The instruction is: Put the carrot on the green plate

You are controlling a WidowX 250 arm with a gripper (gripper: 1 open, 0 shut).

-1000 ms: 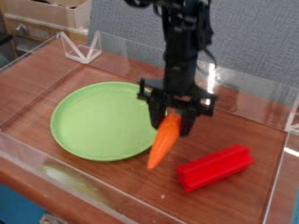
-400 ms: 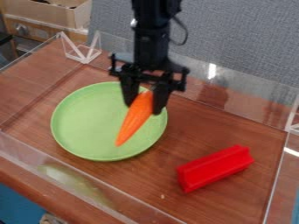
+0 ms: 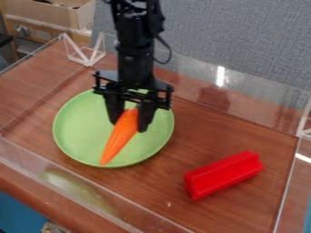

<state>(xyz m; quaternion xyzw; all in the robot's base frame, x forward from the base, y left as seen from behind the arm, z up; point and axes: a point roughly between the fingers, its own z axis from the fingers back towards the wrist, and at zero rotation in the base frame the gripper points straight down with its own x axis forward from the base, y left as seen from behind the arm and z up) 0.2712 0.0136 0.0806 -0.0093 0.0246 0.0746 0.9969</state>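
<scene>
The orange carrot (image 3: 118, 138) hangs tilted from my gripper (image 3: 134, 116), thick end up between the black fingers, thin end pointing down-left over the green plate (image 3: 80, 118). My gripper points straight down above the plate's middle and is shut on the carrot's upper end. The carrot's lower tip sits very near the plate surface; whether it touches I cannot tell. The round lime-green plate lies flat on the wooden table at the left.
A red ridged block (image 3: 224, 174) lies on the table at the right front. Clear acrylic walls (image 3: 255, 96) border the wooden surface. Cardboard boxes (image 3: 55, 14) stand behind at the upper left.
My gripper has carried the carrot leftward from the plate's right rim to over the plate's middle. The red block has stayed put.
</scene>
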